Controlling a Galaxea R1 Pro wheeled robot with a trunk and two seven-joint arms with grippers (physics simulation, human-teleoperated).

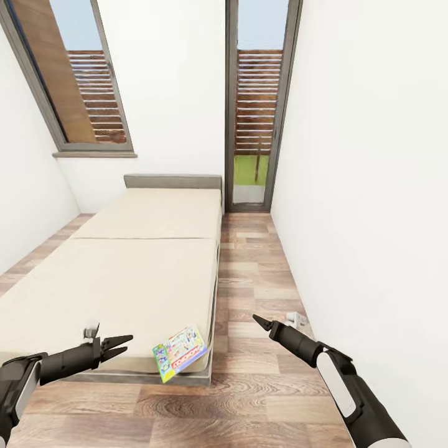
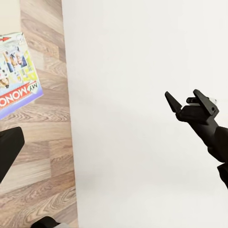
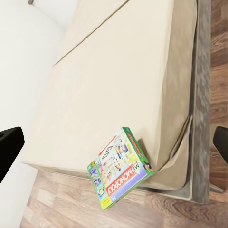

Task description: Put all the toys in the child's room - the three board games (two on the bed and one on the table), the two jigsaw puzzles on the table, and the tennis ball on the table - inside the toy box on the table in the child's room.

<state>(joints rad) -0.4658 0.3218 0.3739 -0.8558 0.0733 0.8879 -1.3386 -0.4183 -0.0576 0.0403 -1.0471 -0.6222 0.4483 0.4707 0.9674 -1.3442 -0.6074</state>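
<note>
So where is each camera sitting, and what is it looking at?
Head view: up on the robot's head, looking down at the bed and the Monopoly box; the left hand and right hand show.
Left wrist view: on the left arm, facing the white wall; the right hand shows.
Right wrist view: on the right arm, facing the bed's corner.
All three share the Monopoly box.
</note>
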